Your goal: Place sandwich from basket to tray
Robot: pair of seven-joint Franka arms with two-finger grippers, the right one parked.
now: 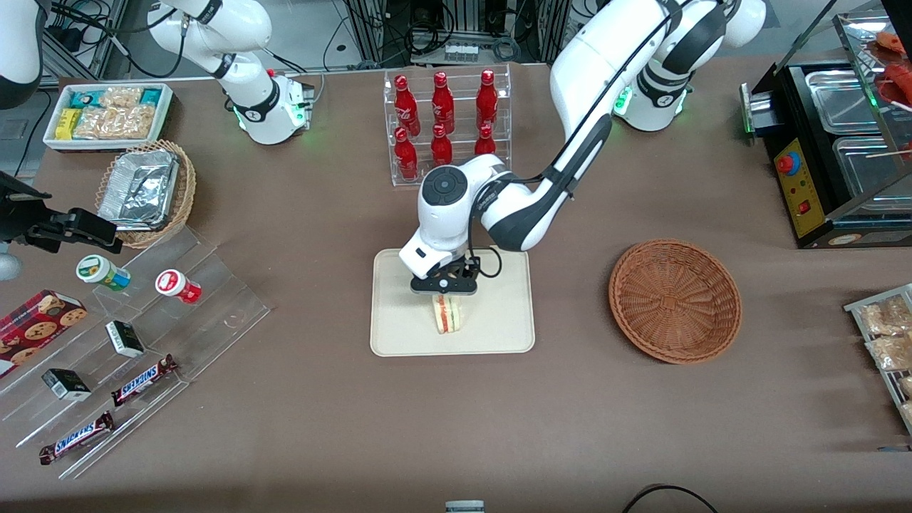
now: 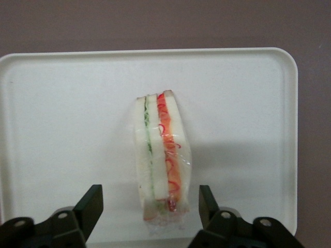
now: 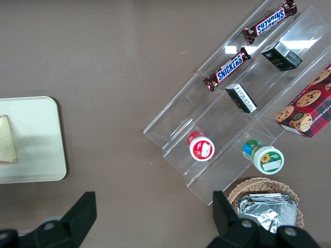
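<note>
Released two-finger gripper point(image 2: 150, 204) raised clear above the plastic-wrapped triangular white-bread sandwich point(image 2: 159, 160), standing on the cream rectangular tray point(image 2: 62, 129).

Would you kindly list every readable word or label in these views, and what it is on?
"SNICKERS": two bars on the clear stand.
Cup lids, dark boxes, cookie box, bottles: unreadable.
Sandwich, tray, basket: none.
Gripper, open, above the sandwich: none.
</note>
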